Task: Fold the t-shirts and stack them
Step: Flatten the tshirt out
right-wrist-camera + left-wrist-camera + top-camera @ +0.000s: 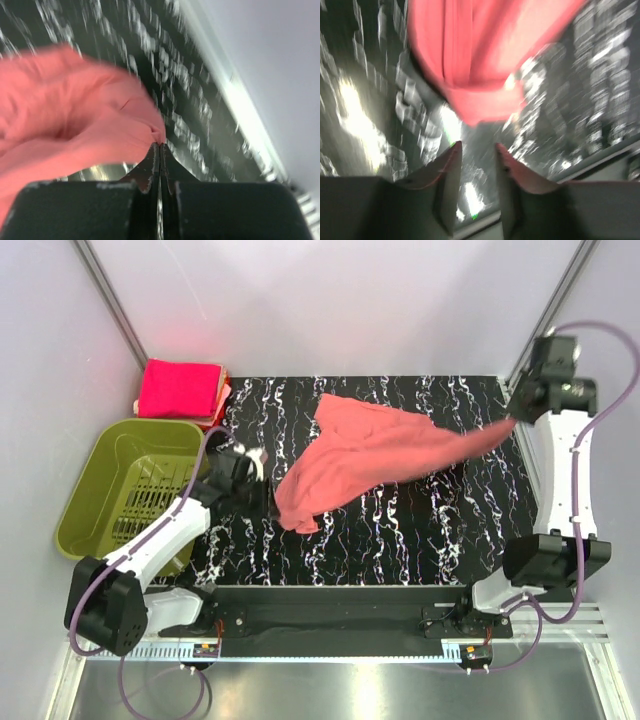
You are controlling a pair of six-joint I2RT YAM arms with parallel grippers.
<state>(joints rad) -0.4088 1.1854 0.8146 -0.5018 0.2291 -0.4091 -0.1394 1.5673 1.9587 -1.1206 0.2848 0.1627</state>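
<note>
A large salmon-coral t-shirt [370, 455] lies crumpled across the black marbled table [430, 530], stretched toward the far right. My right gripper [516, 418] is shut on its right edge and lifts it; the pinched cloth [100, 130] shows at the closed fingertips in the right wrist view [160, 145]. My left gripper [255, 462] is open and empty, just left of the shirt's lower end [485, 65]; its fingers [451, 160] are apart above the table. A folded magenta-pink t-shirt stack [180, 390] sits at the far left corner.
An olive-green plastic basket [110, 480] stands left of the table, beside my left arm. White walls and metal frame posts [110, 300] close in the back and sides. The table's front rail [340, 625] runs between the arm bases.
</note>
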